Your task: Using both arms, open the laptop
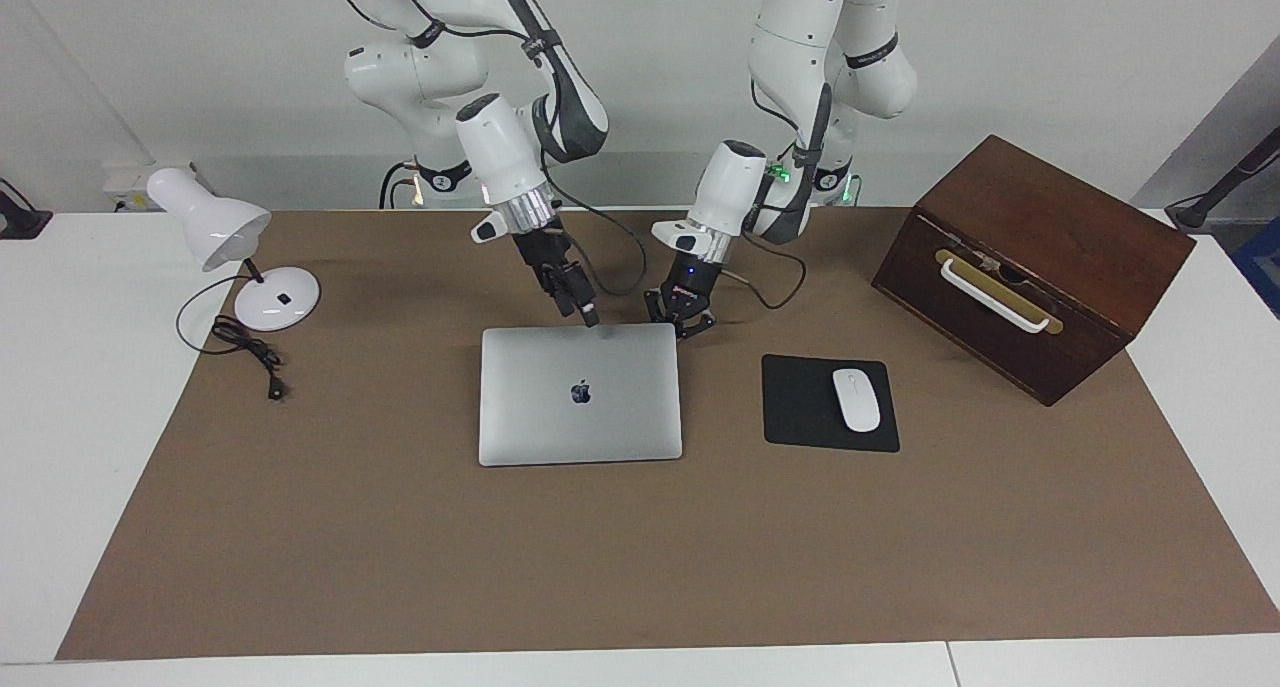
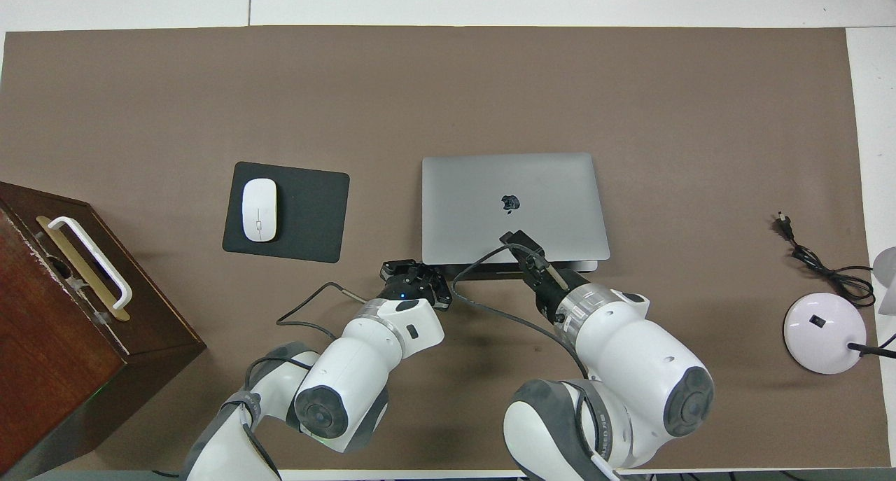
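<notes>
The silver laptop (image 1: 580, 422) (image 2: 511, 180) lies closed and flat on the brown mat, its dark logo facing up. My right gripper (image 1: 589, 317) (image 2: 514, 240) is open and slants down, its tip at the lid's edge nearest the robots, about mid-width. Whether it presses on the lid I cannot tell. My left gripper (image 1: 683, 322) (image 2: 413, 279) is shut, low over the mat, just off the laptop's corner nearest the robots at the left arm's end. It holds nothing.
A black mouse pad (image 1: 795, 407) (image 2: 308, 211) with a white mouse (image 1: 856, 399) lies beside the laptop toward the left arm's end. A brown wooden box (image 1: 1030, 257) stands at that end. A white desk lamp (image 1: 277, 297) and its cord (image 1: 250, 352) sit at the right arm's end.
</notes>
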Robot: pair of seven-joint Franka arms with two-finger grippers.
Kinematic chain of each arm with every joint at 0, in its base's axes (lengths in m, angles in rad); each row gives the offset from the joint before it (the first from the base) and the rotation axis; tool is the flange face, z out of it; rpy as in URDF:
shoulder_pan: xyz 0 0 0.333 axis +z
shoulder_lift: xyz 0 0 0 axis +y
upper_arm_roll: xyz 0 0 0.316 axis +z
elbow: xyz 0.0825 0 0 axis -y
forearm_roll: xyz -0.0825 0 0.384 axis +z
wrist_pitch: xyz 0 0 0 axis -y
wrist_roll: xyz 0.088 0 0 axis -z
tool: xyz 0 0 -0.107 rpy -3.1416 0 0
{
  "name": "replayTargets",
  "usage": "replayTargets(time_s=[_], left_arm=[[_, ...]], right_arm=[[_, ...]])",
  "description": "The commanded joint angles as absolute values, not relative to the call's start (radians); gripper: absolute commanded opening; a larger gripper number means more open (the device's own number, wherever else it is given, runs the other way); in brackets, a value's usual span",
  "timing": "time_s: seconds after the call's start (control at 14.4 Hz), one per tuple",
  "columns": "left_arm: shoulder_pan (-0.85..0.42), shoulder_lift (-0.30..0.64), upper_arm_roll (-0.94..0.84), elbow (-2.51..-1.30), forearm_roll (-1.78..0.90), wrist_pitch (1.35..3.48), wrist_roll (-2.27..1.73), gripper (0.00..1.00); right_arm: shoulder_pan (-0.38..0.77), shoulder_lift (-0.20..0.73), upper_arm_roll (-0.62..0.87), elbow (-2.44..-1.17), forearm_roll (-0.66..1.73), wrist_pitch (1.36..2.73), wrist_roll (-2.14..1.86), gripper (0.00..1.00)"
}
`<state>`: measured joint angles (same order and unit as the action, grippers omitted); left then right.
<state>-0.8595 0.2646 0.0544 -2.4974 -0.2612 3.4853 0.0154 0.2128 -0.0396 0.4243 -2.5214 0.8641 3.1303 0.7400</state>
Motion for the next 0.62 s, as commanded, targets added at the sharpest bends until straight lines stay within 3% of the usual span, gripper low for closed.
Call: replayTargets(time_s=[0.0, 0.55], left_arm=[[-0.868, 0.322, 0.067, -2.47, -0.285, 3.504, 0.017, 0.0], [-0.868, 0.331, 0.068, -2.47, -0.285, 3.504, 0.018, 0.0]], right_arm=[[0.18, -0.015, 0.433, -2.481, 0.89, 3.114, 0.686, 0.96], [0.12, 0.02, 0.431, -2.413, 0.89, 3.05, 0.612, 0.97]])
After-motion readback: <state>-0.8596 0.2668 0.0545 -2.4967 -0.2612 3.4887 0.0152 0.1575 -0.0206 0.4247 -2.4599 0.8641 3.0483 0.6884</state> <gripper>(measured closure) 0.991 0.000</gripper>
